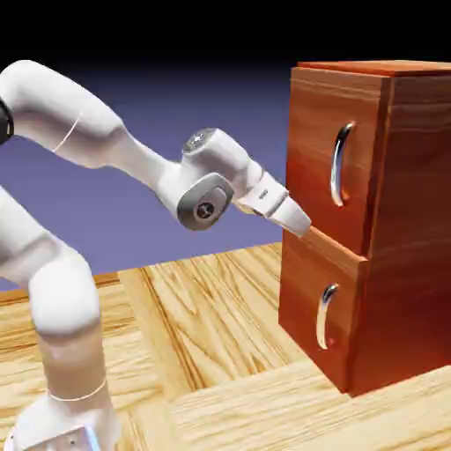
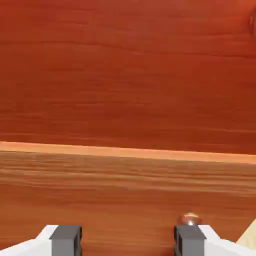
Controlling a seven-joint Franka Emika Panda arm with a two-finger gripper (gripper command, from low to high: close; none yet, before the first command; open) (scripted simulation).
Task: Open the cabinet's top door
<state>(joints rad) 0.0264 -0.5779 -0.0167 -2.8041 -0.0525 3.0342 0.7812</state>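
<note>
The cabinet (image 1: pixel 410 220) of reddish-brown wood stands at the exterior view's right. Its top door (image 1: pixel 313 141) carries a long curved silver handle (image 1: pixel 340 164), and I see no gap around the door. My gripper (image 1: pixel 301 224) points at the door's lower left corner, right at the seam above the shorter lower panel (image 1: pixel 304 299), well left of and below the long handle. In the hand view the cabinet's wood (image 2: pixel 125 75) fills the picture, crossed by a pale seam (image 2: pixel 125 151). My gripper (image 2: pixel 127 241) is open, with the grey fingertips (image 2: pixel 65 239) apart and nothing between them.
The lower panel has a smaller silver handle (image 1: pixel 327 315). A small silver glint (image 2: pixel 189 218) shows just above the right fingertip in the hand view. The cabinet stands on a light wooden table (image 1: pixel 220 335), and the white arm (image 1: pixel 88 132) rises from the lower left.
</note>
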